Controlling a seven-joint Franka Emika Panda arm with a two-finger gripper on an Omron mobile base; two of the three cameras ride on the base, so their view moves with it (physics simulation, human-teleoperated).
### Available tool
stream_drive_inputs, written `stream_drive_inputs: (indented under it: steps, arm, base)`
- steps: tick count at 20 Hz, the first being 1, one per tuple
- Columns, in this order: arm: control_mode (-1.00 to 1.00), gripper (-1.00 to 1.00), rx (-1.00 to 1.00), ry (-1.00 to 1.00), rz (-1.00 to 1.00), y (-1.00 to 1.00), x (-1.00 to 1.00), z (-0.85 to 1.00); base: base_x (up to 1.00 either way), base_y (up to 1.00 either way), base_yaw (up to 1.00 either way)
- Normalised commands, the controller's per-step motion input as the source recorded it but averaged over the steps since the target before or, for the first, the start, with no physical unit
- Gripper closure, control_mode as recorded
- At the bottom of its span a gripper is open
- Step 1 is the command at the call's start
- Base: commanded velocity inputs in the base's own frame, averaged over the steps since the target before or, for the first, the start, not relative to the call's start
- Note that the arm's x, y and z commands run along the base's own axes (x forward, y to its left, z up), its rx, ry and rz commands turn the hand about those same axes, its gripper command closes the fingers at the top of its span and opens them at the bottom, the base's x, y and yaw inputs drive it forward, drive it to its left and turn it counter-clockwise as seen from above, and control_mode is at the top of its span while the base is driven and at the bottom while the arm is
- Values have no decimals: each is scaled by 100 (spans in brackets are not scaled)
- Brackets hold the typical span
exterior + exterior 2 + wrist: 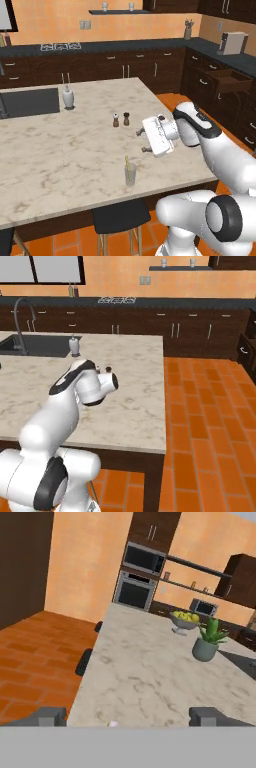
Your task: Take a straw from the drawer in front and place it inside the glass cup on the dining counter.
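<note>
The straw (127, 165) stands inside the glass cup (130, 175) on the worktop (60, 150); the end effector (141, 140), at the cup's one o'clock, gapes wide, empty. Placement looks done; next, withdraw clear.

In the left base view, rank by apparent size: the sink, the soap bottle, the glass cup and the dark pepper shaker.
1. Sink, by far the largest.
2. Soap bottle.
3. Glass cup, close to the bottle; it stands nearer the camera, so this ranking is unsure.
4. Dark pepper shaker, smallest.
</note>
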Motion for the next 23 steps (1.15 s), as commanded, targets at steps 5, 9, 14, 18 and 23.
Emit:
stream_drive_inputs:
  steps: [5, 9, 14, 18, 23]
  arm:
    - [-100, -100, -30, -1, -8, -31, -10, 97]
    - [-100, -100, -37, 0, -15, -56, -15, 62]
    - [-100, -100, -40, 0, -19, -66, -31, 13]
    - [-100, -100, -40, 1, -25, -68, -26, 0]
    - [-100, -100, -31, 7, -24, -64, -18, -16]
  base:
    - [0, 0, 0]
    - [0, 0, 0]
    - [0, 0, 0]
    - [0, 0, 0]
    - [0, 0, 0]
